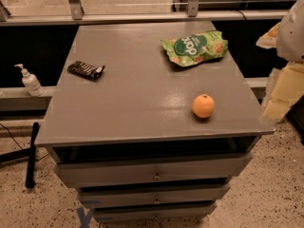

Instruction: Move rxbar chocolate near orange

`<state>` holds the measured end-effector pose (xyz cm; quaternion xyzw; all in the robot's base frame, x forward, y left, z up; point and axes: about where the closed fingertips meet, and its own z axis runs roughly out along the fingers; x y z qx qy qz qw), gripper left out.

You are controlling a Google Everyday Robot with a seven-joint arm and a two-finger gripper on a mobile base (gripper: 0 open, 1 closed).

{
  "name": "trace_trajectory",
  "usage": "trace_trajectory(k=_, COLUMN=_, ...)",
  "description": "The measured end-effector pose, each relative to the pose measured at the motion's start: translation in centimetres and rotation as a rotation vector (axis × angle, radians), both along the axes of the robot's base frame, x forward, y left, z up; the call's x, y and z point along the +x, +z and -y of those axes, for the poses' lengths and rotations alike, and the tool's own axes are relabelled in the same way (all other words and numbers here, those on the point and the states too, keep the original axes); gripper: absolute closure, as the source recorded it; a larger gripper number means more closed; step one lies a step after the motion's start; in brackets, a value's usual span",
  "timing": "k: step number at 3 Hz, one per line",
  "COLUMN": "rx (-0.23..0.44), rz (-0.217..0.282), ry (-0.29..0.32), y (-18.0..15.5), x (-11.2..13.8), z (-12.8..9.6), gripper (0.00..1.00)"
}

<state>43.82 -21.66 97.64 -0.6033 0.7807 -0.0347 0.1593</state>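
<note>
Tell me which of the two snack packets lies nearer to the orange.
The green snack bag at the back right; the rxbar chocolate lies far left. The gripper hangs beside the cabinet's right edge.

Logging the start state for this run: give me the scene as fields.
surface: grey cabinet top, drawers below
chocolate bar: left side, lying flat
orange: front right, near the edge
green snack bag: back right
bar to orange: far apart, opposite sides
gripper: right edge of view, beside the cabinet, away from both
pump bottle: ledge left of cabinet
</note>
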Motion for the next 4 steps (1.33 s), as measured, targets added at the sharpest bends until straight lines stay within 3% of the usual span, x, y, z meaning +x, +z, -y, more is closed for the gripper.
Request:
trace_trajectory(k=1, rx=0.0, rz=0.003, ry=0.001, y=0.1, x=0.0, z=0.0, gripper=0.0)
trace_trajectory(k=2, rx=0.031, rz=0.015, ry=0.018, y=-0.3, x=1.5, z=-1.5, gripper=0.0)
trace_trajectory(k=3, rx=0.111, rz=0.038, ry=0.074, y=-1.4, x=5.1, z=-5.9, gripper=0.0)
trace_trajectory(k=4, rx=0.222, rz=0.067, ry=0.144, y=-3.0, x=9.0, z=-12.8, gripper=0.0)
